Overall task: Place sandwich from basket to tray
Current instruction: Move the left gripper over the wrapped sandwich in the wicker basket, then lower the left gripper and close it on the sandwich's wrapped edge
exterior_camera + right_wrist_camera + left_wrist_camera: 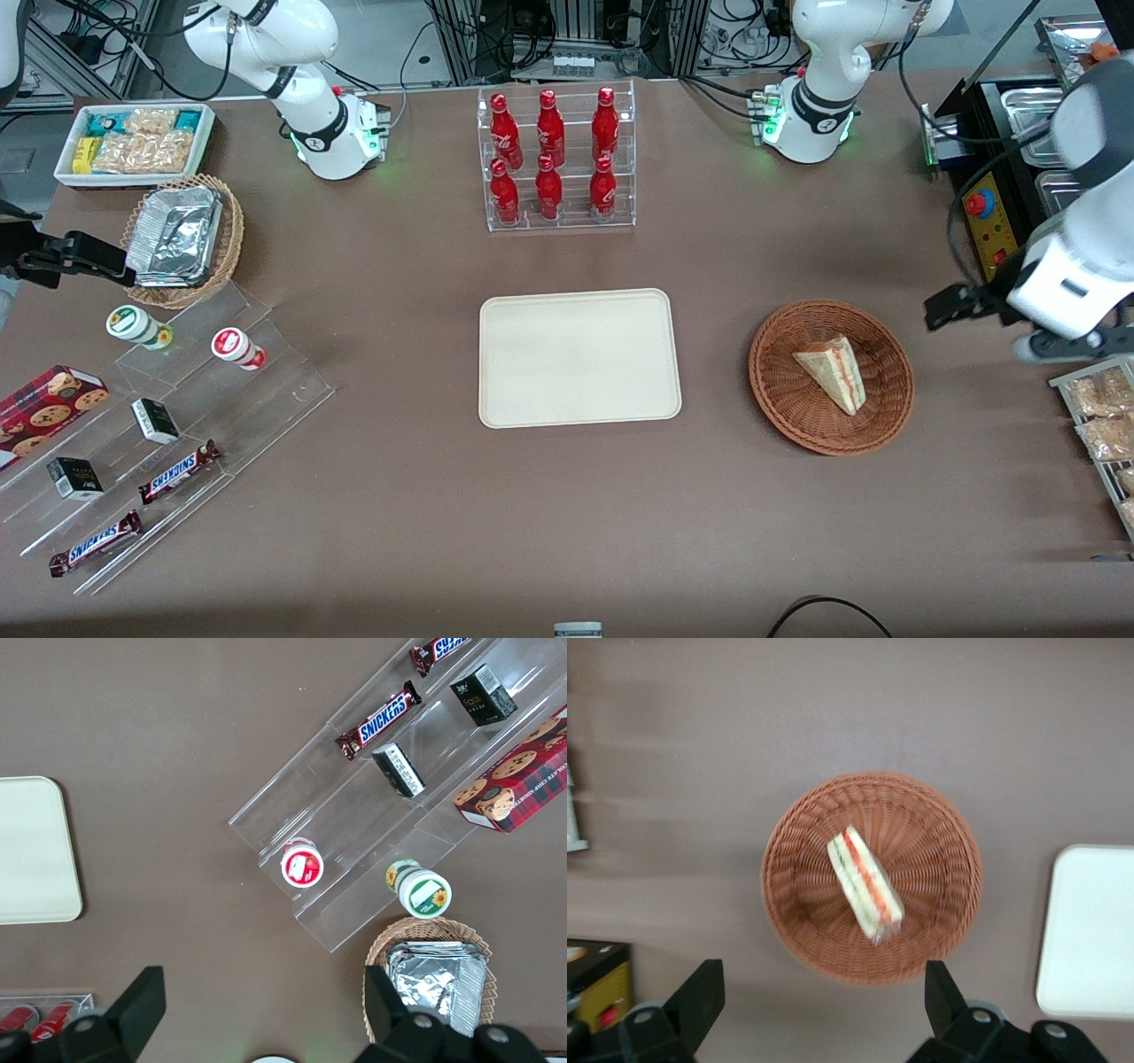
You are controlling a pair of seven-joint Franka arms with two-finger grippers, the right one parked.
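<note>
On the matte brown tabletop (399, 496), centred, lies the flat rectangular cream tray (580, 358), smooth, round-cornered, low-rimmed and bare. Beside it toward the working arm's end sits the round shallow basket (784, 390) of tightly woven reddish-brown wicker, cradling the triangular sandwich (833, 372), a pale bread wedge with red and green stripes along its cut edge under glossy clear wrap. Above the table near the basket hovers the black gripper (819, 1001), blunt fingers (700, 990) spread wide, holding nothing, well clear of the weave.
</note>
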